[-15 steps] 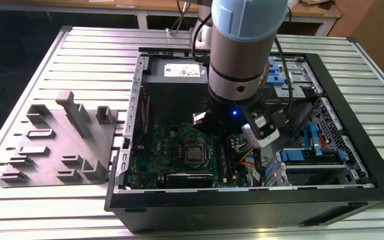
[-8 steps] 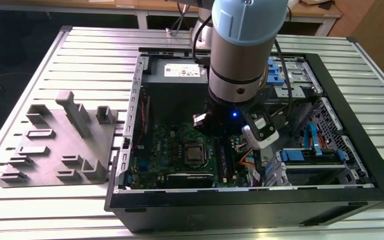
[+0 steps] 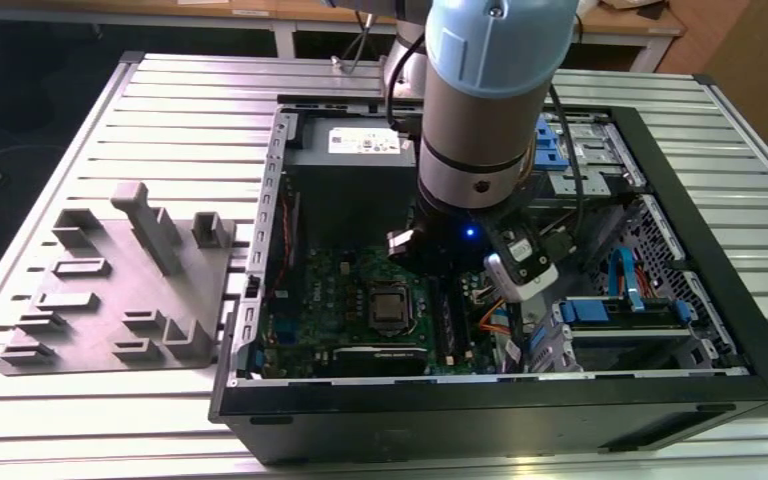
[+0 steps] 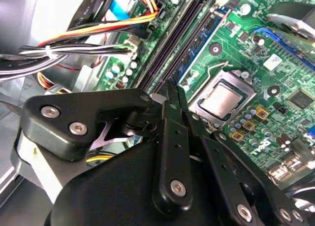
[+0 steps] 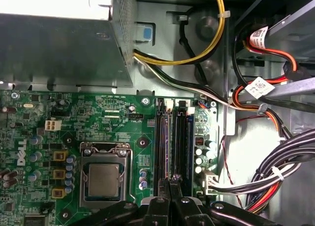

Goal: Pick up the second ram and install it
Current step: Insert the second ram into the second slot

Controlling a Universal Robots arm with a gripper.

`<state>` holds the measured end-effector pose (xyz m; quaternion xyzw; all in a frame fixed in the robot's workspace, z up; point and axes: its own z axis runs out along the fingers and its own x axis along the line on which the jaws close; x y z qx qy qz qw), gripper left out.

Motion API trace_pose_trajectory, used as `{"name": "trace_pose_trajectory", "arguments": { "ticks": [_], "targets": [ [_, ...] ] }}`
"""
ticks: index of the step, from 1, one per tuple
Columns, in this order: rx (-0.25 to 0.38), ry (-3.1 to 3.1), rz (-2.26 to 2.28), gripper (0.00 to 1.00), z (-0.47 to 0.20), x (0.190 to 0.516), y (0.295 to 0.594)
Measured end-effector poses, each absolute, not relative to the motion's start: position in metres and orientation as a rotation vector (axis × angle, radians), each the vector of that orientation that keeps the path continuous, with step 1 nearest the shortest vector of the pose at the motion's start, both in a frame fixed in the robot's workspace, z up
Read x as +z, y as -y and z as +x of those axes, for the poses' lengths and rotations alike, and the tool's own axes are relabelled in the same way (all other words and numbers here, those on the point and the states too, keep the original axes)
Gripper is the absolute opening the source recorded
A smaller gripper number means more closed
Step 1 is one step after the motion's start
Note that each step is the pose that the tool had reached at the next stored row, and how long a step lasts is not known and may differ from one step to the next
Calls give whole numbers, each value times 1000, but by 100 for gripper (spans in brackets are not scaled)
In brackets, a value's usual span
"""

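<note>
The gripper's (image 4: 170,88) black linkage sat nearest in the second wrist view, its fingers (image 5: 175,189) clenched tip against tip with no gap showing. The tips hung over one end of the memory slots (image 5: 173,142), between the CPU socket (image 5: 103,179) and the motherboard's (image 5: 59,117) cable-side edge. Dark narrow strips ran along those slots, and the second ram could not be told apart from them. In the exterior view the arm (image 3: 491,100) reached into the open case (image 3: 491,405), with the grey holder tray (image 3: 104,300) beside it on the table (image 3: 157,100).
</note>
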<state>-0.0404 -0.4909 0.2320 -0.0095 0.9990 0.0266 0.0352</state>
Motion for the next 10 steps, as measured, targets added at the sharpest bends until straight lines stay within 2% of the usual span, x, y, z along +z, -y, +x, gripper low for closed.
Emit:
{"name": "trace_pose_trajectory", "arguments": {
  "ticks": [10],
  "targets": [
    [88,-3070,-29,8,-41,230,491]
  ]
}}
